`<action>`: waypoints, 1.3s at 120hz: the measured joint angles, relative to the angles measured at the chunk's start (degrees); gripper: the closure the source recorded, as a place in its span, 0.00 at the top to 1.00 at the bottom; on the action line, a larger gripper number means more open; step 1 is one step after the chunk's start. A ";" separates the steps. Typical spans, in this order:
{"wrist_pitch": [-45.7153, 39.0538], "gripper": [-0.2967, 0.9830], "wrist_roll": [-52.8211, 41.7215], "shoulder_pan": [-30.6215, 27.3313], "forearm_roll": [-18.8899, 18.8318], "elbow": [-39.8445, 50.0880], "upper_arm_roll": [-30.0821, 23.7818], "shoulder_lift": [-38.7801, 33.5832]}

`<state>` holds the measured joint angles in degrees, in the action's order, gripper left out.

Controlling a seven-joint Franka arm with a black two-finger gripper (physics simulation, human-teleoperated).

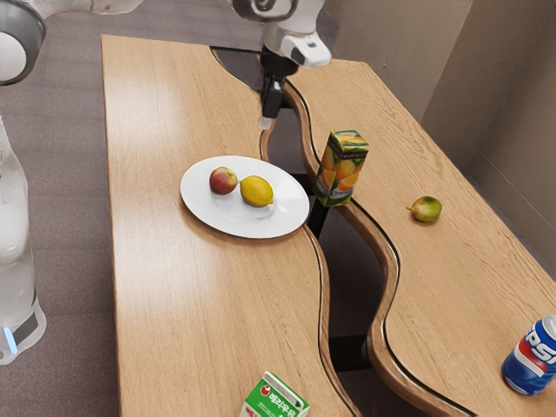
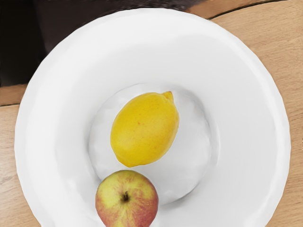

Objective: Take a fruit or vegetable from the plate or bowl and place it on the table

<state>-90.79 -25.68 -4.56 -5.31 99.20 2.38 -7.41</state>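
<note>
Exterior view: the tool (image 1: 266, 122) hung above the plate (image 1: 204, 209); whether it was wide or narrow, I couldn't tell. Below the tool, the lemon (image 2: 144, 128) and the apple (image 2: 127, 199) sat close together on the plate, neither yet lifted. The step in hand looked to be the approach. The next move called for lining up over one, likely the lemon, and descending without nudging its neighbour.

Robot arm (image 1: 12, 221), white, with smooth, rounded link housings; a grey collar (image 1: 34, 42) encircles a round white joint cap (image 1: 10, 57); the lowest section bears a dark grey panel (image 1: 31, 327) and a narrow, pale-blue strip (image 1: 9, 340); the end effector (image 1: 265, 122) is black, pale at its tip.
</note>
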 joint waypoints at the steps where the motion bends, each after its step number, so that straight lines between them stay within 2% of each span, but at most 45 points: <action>1: -0.40 0.77 -0.63 0.10 0.05 0.07 -0.15 0.44; 29: -10.63 0.77 -15.21 2.65 2.49 0.30 1.37 11.29; 42: -15.24 0.77 -20.34 1.42 2.05 6.44 3.56 7.35; 62: -19.21 0.77 -26.69 -2.85 1.23 9.22 5.54 6.14; 69: -20.03 0.77 -28.53 -4.33 1.16 12.66 5.59 2.77; 85: -20.31 0.77 -32.06 -1.09 2.01 15.92 4.46 -0.95; 108: -18.13 0.77 -36.02 -0.81 3.74 17.93 4.21 -0.71; 156: -19.72 0.77 -40.95 -0.83 4.03 19.59 4.45 1.86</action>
<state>-110.51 -66.63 -5.39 -1.28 118.79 6.83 -5.55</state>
